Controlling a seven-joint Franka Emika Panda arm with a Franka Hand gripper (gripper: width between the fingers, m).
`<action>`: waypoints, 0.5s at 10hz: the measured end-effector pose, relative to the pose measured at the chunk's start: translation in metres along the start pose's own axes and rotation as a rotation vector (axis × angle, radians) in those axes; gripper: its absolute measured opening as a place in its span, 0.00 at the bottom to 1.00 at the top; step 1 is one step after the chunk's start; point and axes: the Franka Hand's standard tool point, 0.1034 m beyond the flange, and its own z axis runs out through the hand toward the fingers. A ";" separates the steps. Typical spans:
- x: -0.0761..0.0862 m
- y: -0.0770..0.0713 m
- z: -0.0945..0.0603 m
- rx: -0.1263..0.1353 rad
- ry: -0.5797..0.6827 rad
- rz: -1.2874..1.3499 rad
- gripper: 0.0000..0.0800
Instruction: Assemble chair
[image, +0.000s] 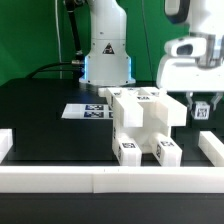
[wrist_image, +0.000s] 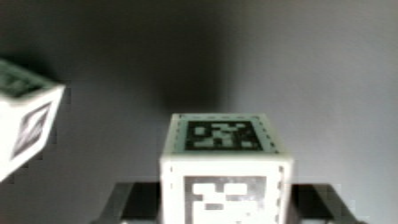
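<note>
In the exterior view, the two-finger gripper (image: 203, 106) is closed on a small matte-white plastic block (image: 203, 112), apart from the chunky white joined chair body (image: 140, 125), on the exterior view's right. That body could be knocked by a low carry. The wrist is pointed straight down. In the wrist view, the block (wrist_image: 228, 160) is clamped between dark fingers (wrist_image: 139, 198), and slippage could be caused by a shallow hold.

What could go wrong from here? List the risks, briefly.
1. The gripper is shut on a small tagged white block; the wrist view does not show how deep the grip is, so it might slip or tilt when lifted.
2. The joined chair parts stand close, just right of the exterior view's middle; a sideways swing could knock them.
3. The border rail lies near the gripper; a low carry could catch it.
</note>
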 end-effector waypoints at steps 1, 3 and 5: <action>0.005 0.002 -0.018 0.013 0.009 0.012 0.36; 0.011 0.008 -0.048 0.032 -0.003 0.037 0.36; 0.023 0.019 -0.073 0.050 0.000 0.040 0.36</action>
